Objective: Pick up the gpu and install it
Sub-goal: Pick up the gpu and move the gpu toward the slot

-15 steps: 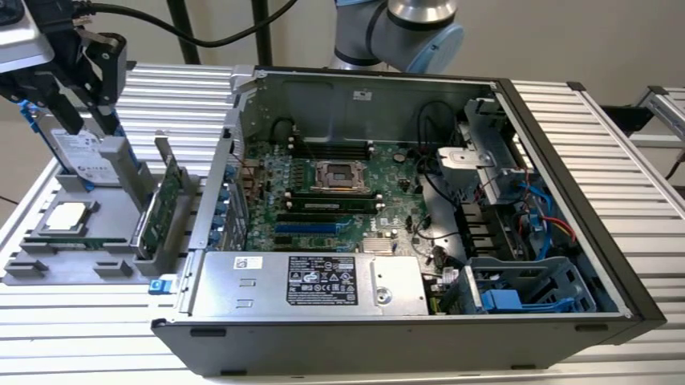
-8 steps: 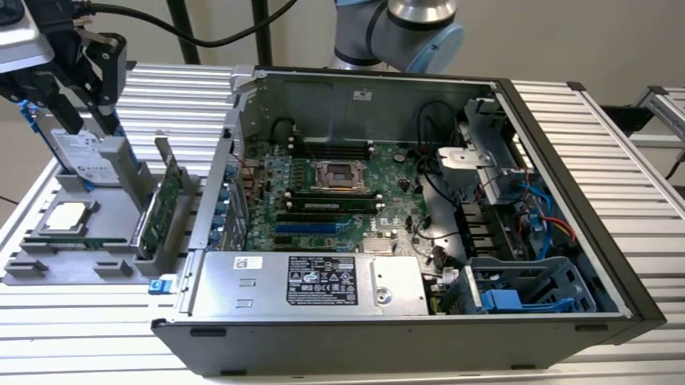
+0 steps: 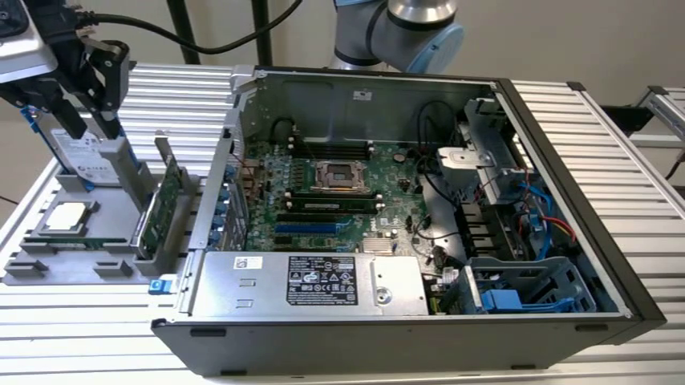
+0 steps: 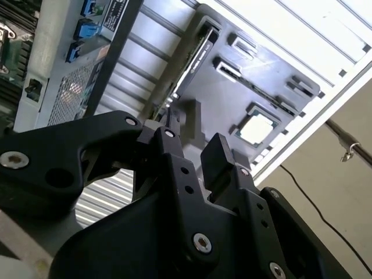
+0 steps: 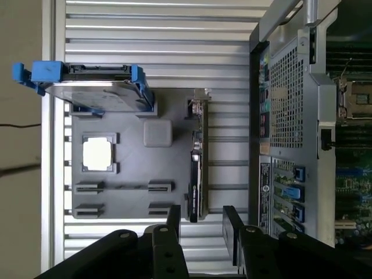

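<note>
My gripper hangs above the grey tray at the exterior view's left, with its black fingers spread apart and nothing between them. In both wrist views there is a clear gap between the two finger pads, so the gripper is wide open and empty.

The gpu stands on its long edge in a slot of the tray, on the side of the tray nearest the computer case, with its metal bracket at the far end pointing up. In the first wrist view I see the gpu edge-on as a thin dark strip, and its near end lies close to the gap between my fingers without touching them. In the second wrist view the gpu shows as a narrow line beyond my gripper.

The hard drive with blue rails stands upright at the back of the tray, just below my fingers in the exterior view. The CPU chip lies flat in its own recess, apart from the gpu.

The case lies open on the slatted bench, just beside the tray, showing the green motherboard and the silver power supply along its near side
</note>
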